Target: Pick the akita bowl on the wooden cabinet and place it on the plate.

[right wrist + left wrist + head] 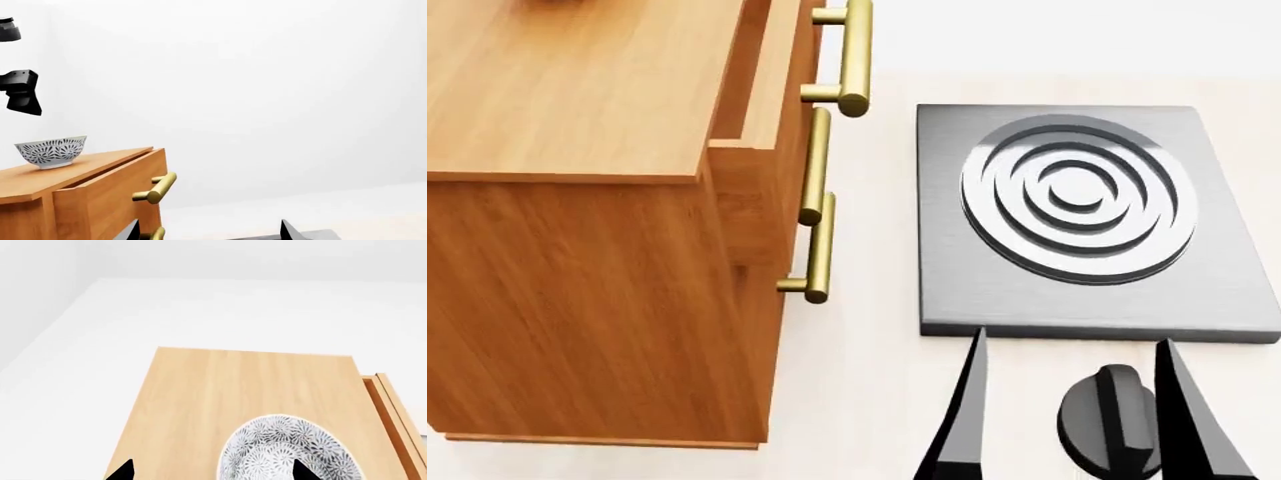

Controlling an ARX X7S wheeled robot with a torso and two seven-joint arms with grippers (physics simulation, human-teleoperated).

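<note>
Akita bowl [51,151] upright on wooden cabinet [574,100] | left gripper [210,471] spread above it – empty | right gripper [1077,420] spread – empty

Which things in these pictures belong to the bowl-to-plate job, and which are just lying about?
Part of the job:
- akita bowl, standing on top of the cabinet
- wooden cabinet, top drawer slightly open
- left gripper, open by the bowl
- the plate is not in view

Just lying about:
- stove burner plate
- black knob, between the right gripper fingers
</note>
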